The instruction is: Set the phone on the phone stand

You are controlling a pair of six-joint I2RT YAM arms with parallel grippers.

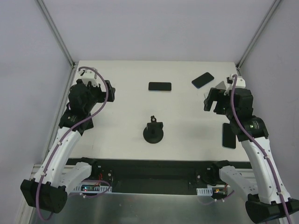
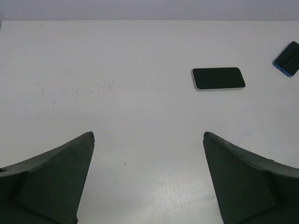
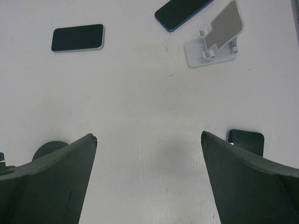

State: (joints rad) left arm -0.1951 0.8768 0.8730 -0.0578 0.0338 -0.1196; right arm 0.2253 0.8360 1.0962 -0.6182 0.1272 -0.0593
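The black phone stand (image 1: pixel 153 132), a round disc base with a short knobbed post, stands at the table's middle front; its base edge shows in the right wrist view (image 3: pixel 46 148). A black silver-edged phone (image 1: pixel 160 86) lies flat at the back centre and shows in both wrist views (image 2: pixel 218 78) (image 3: pixel 77 38). A blue-edged phone (image 1: pixel 202 80) lies at the back right (image 3: pixel 182 11) (image 2: pixel 287 58). A third dark phone (image 1: pixel 228 136) lies at the right, partly behind the right arm (image 3: pixel 246 140). My left gripper (image 1: pixel 110 91) (image 2: pixel 148 135) is open and empty at the left. My right gripper (image 1: pixel 209 103) (image 3: pixel 148 135) is open and empty over bare table.
A white folding stand (image 1: pixel 220 85) sits at the back right next to the blue-edged phone, also in the right wrist view (image 3: pixel 215 38). Grey walls with metal posts close in the table on the left, back and right. A black rail runs along the near edge.
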